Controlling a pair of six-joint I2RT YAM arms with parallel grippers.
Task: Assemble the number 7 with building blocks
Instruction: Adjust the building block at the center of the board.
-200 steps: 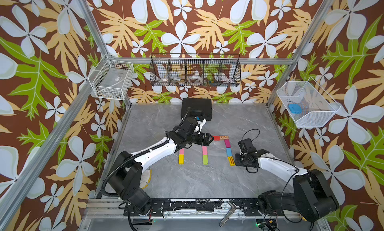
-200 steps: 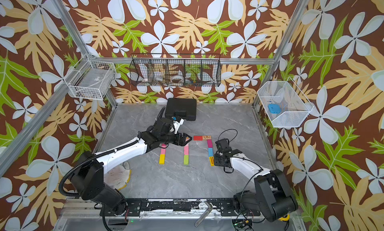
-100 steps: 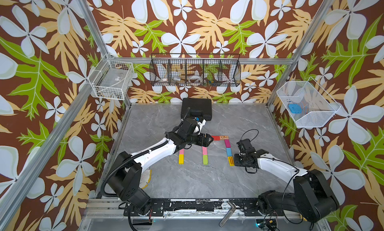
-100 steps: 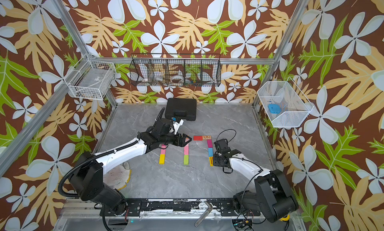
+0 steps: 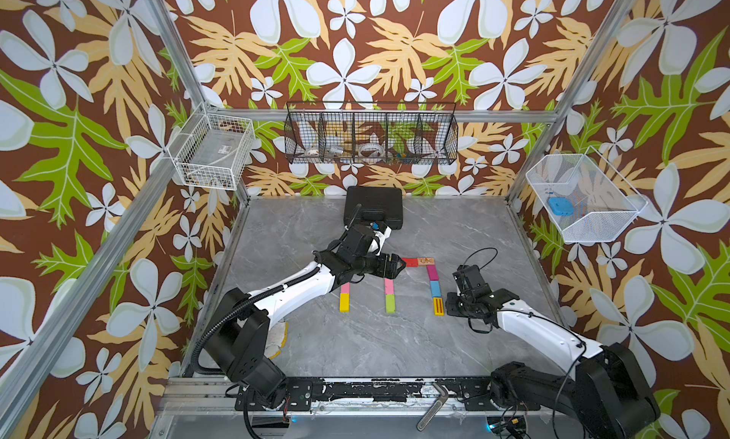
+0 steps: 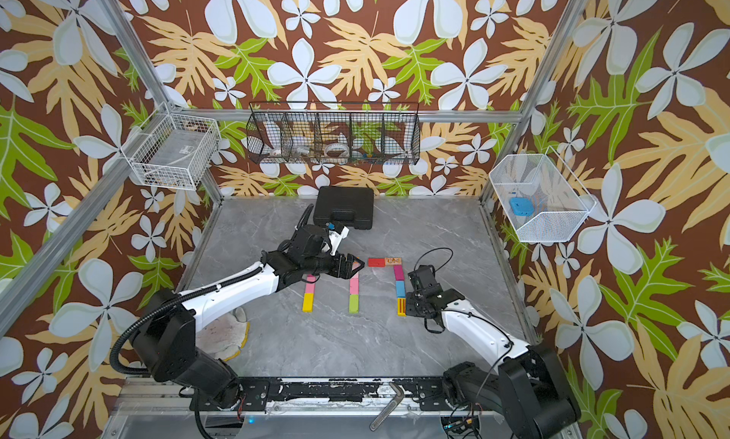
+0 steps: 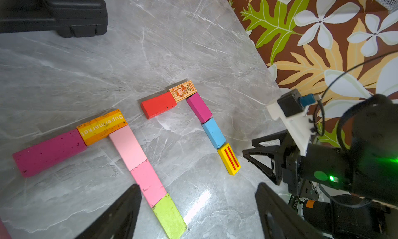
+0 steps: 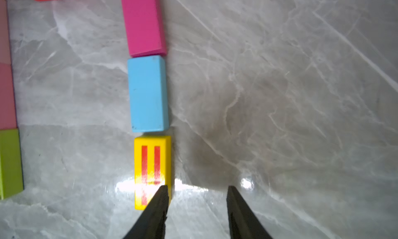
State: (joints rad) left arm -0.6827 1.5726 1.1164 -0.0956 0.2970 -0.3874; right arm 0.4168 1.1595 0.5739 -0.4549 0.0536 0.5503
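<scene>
Three figures of building blocks lie flat on the grey table. The right one has a red block [image 5: 411, 262] and a wood block [image 5: 426, 261] across the top. Below them a magenta block [image 7: 199, 107], a blue block [image 8: 148, 93] and a yellow red-striped block [image 8: 151, 169] run down. My right gripper [image 8: 197, 187] is open over bare table, one fingertip raised just beside the striped block. My left gripper [image 7: 197, 185] hovers open and empty above the middle figure of orange [image 7: 102, 126], pink [image 7: 148, 183] and green [image 7: 170, 216] blocks.
A black plastic case [image 5: 373, 211] stands at the back of the table. Wire baskets [image 5: 371, 134] hang on the back and side walls. A pale cloth [image 5: 276, 336] lies under my left arm. A metal key [image 5: 432, 405] rests on the front rail.
</scene>
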